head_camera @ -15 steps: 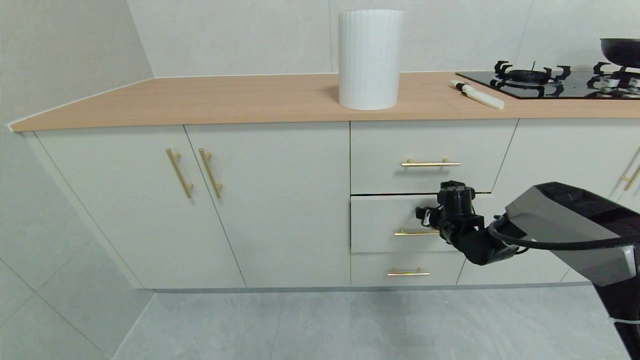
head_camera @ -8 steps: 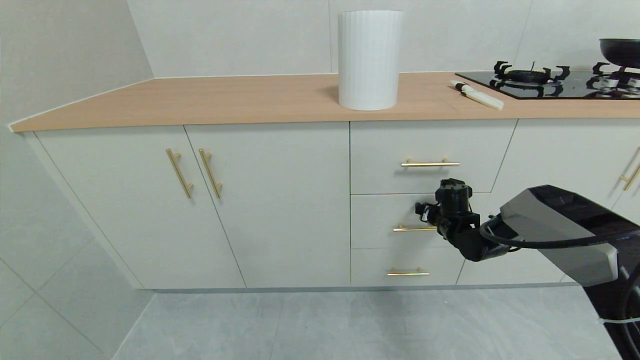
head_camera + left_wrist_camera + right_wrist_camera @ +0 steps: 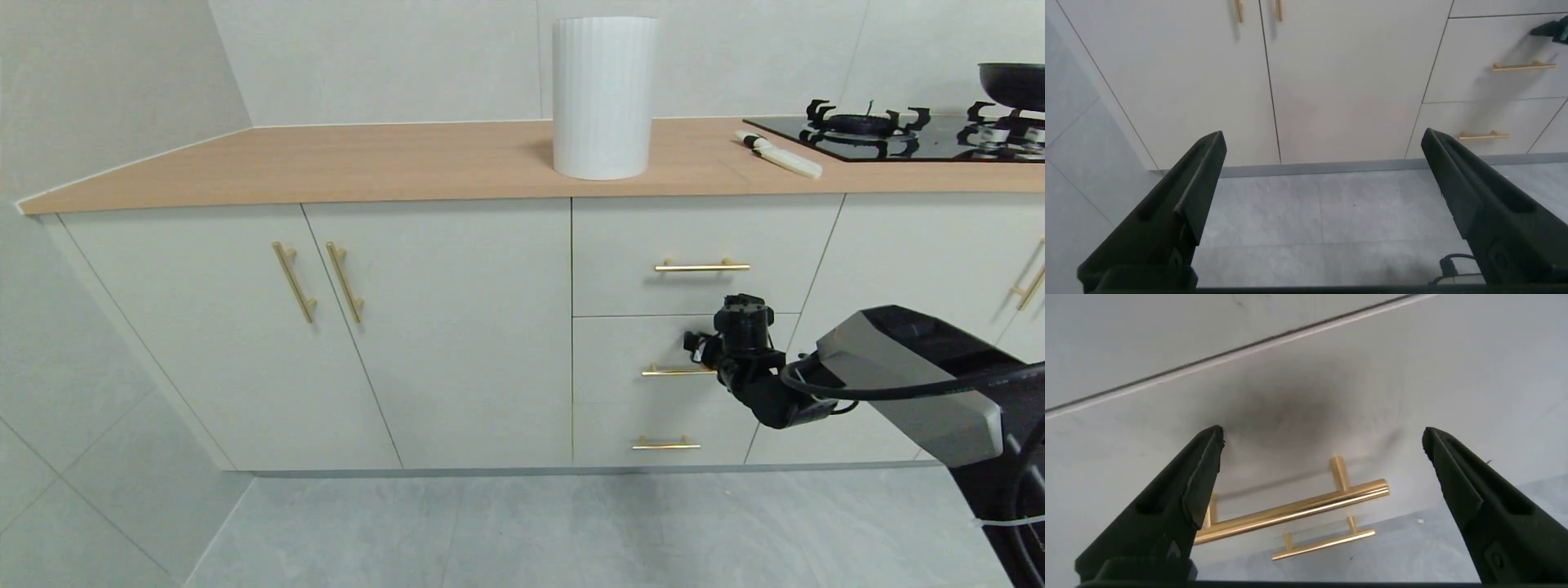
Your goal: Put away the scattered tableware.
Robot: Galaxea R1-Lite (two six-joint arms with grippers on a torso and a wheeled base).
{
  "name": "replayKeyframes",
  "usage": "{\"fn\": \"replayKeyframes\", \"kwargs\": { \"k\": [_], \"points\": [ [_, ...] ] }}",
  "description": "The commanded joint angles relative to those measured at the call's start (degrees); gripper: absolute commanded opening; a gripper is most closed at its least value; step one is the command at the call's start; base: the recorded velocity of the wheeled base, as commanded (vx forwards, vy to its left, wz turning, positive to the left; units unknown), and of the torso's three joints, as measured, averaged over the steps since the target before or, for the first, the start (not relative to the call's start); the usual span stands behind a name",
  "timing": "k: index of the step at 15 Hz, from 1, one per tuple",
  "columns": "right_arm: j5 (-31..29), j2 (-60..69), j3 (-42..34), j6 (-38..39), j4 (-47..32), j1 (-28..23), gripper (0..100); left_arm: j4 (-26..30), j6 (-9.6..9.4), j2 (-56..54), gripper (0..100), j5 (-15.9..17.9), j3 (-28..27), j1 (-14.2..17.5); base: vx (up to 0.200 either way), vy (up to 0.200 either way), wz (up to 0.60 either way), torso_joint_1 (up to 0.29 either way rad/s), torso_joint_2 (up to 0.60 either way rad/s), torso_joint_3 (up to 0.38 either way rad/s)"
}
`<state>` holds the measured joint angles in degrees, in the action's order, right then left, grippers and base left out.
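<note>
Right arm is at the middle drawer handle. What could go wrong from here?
1. The right gripper is open in front of one end of the handle, not its centre. Closing there may slip off the bar or pull the middle drawer askew.
2. The knife lies near the front edge of the countertop, above and to the right of the drawers. An arm rising there might knock it off.

Middle drawer handle (image 3: 676, 371) juts from flush drawer front. Right gripper (image 3: 1320, 445) close before it, fingers spread wide, bar showing in gap; contact unclear. Just above and below: bare drawer face, then top handle (image 3: 702, 266) and bottom handle (image 3: 665, 445). Far left: flat doors, two upright door handles (image 3: 294, 282). Lower down: open floor (image 3: 571, 531). High above: tabletop (image 3: 367, 163), white canister (image 3: 604, 96).
</note>
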<state>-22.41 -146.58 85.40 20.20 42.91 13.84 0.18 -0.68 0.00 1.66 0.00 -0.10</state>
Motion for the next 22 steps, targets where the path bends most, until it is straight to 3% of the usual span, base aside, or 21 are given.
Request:
{"fn": "replayKeyframes", "kwargs": {
  "k": [1, 2, 3, 4, 10, 13, 19, 22],
  "points": [
    [0.4, 2.6, -3.6, -0.1, -0.5, 0.2, 100, 0.0, -0.02, 0.0, 100, 0.0, 0.0, 0.0, 0.000, 0.000, 0.00, 0.000, 0.00, 0.000],
    [7.7, 9.6, -15.9, -0.6, -0.4, 0.3, 100, 0.0, -0.02, 0.0, 100, 0.0, 0.0, 0.0, 0.000, 0.000, 0.00, 0.000, 0.00, 0.000],
    [15.0, 12.7, -19.2, -0.5, -0.4, 0.3, 100, 0.0, -0.02, 0.0, 100, 0.0, 0.0, 0.0, 0.000, 0.000, 0.00, 0.000, 0.00, 0.000],
    [16.3, 13.9, -20.4, -0.6, -0.5, 0.4, 100, 0.0, -0.02, 0.1, 100, 0.0, 0.0, 0.0, 0.000, 0.000, 0.00, 0.000, 0.00, 0.000],
    [15.6, 22.9, -24.5, -2.9, -4.7, 1.2, 100, 0.0, -0.02, 0.0, 100, 0.0, 0.0, 0.0, 0.000, 0.000, 0.00, 0.000, 0.00, 0.000],
    [9.3, 35.7, -30.6, -3.0, -6.0, 5.6, 100, 0.0, -0.02, 0.0, 100, 0.0, 0.0, 0.0, 0.000, 0.000, 0.00, 0.000, 0.00, 0.000],
    [0.4, 67.4, -50.4, -10.0, -5.6, 6.8, 100, 0.0, -0.02, 0.0, 100, 0.0, 0.0, 0.0, 0.000, 0.000, 0.00, 0.000, 0.00, 0.000],
    [-2.2, 88.0, -61.5, -18.0, -8.2, 6.2, 100, 0.0, -0.02, 0.1, 100, 0.0, 0.0, 0.0, 0.000, 0.000, 0.00, 0.000, 0.00, 0.000]
  ]
}}
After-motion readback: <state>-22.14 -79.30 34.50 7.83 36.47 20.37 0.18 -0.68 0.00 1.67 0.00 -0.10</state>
